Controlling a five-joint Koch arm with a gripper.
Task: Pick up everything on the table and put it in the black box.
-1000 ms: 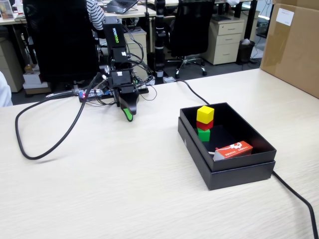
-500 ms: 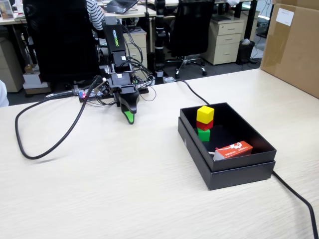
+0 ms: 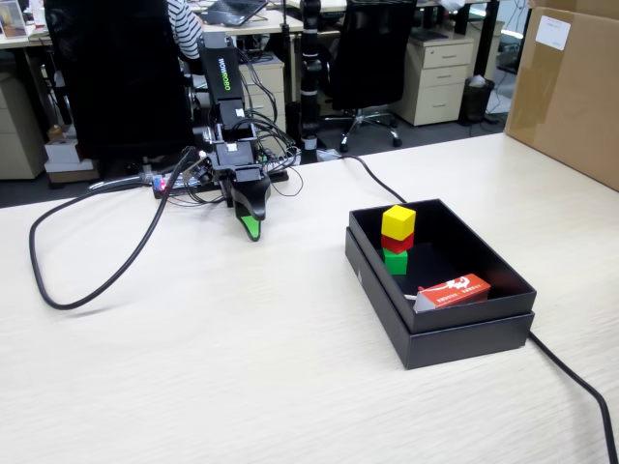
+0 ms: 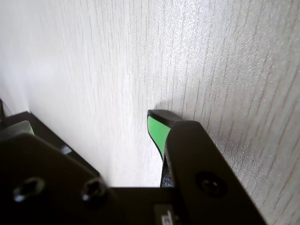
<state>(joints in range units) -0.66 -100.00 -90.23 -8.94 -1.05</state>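
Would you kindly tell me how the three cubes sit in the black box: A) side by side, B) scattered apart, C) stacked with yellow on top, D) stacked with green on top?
C: the yellow cube tops the red cube, which sits on the green cube inside the black box.

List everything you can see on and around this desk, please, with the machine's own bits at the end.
yellow cube: one, yellow, top of a stack inside the black box.
red cube: one, red, middle of the stack.
green cube: one, green, bottom of the stack.
black box: one, matte black, right side of the table in the fixed view.
packet: one, orange-red with white print, inside the box near its front wall.
carton: one, brown, far right.
cable: one, black, looping across the table's left.
table: one, pale wood-grain.
hand: one, black with green tip, resting low at the table, left of the box, holding nothing.
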